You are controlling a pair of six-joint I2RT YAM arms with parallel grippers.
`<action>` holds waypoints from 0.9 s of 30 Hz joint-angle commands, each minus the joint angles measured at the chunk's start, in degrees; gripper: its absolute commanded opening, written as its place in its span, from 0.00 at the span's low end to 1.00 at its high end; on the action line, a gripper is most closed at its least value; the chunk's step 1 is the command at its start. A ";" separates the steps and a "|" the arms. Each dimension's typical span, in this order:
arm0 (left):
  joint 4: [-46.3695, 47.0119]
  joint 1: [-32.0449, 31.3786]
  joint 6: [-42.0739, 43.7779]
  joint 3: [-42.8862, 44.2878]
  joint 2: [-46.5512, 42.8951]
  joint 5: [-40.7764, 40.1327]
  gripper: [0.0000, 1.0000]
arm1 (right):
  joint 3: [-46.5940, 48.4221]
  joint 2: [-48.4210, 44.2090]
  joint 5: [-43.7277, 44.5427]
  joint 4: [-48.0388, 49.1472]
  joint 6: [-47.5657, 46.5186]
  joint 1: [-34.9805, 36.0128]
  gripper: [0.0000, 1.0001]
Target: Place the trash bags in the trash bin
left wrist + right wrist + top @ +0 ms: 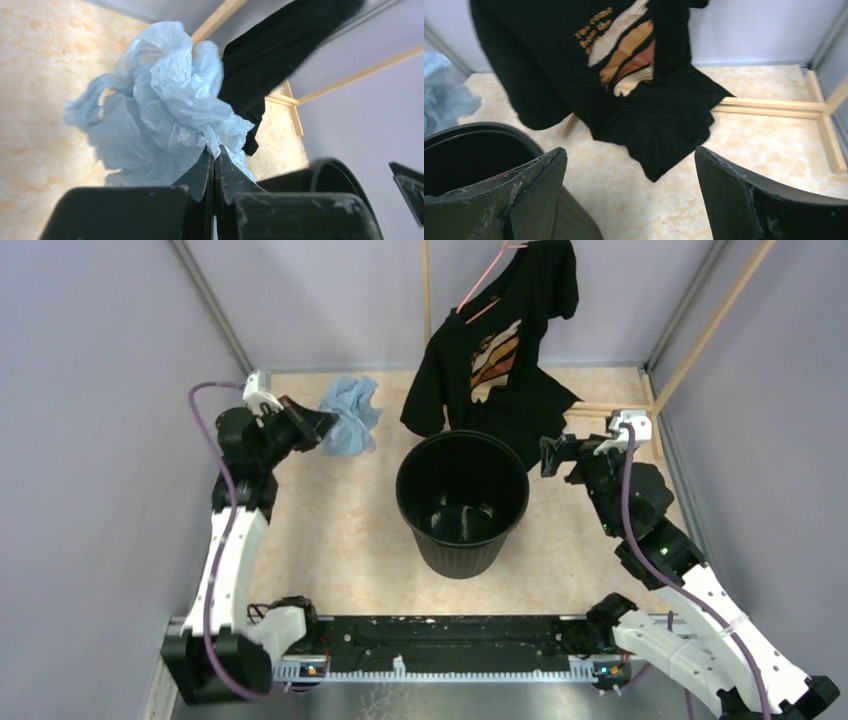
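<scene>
A crumpled pale blue trash bag (pixel 351 415) is held up above the back left of the table, left of the round black trash bin (pixel 462 502). My left gripper (pixel 326 424) is shut on a fold of the trash bag (pixel 160 105) near its lower edge; the left wrist view shows the plastic pinched at the fingertips (pixel 204 167). The bin's rim (pixel 340 172) shows to the right there. My right gripper (pixel 549 454) hovers open just right of the bin, its fingers (pixel 729 185) wide apart with nothing between them, the bin's rim (pixel 479 131) beside its left finger.
A black T-shirt with an orange print (pixel 500 350) hangs from a pink hanger (pixel 484 285) behind the bin, its hem resting on the table (pixel 664 125). Light wooden slats (pixel 774 106) lie at the back right. Grey walls enclose the table.
</scene>
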 commanded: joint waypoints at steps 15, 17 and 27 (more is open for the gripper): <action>-34.89 -0.69 14.67 -2.12 -18.90 3.99 0.00 | 15.99 2.12 -26.11 -6.36 -0.12 -0.51 0.99; -35.27 -1.61 14.32 -4.61 -19.86 3.08 0.00 | 15.74 1.34 -26.13 -5.82 -0.12 -0.47 0.99; -29.25 -13.12 7.21 -12.19 -19.23 -4.95 0.00 | 15.27 0.57 -26.11 -4.71 -0.91 -0.47 0.99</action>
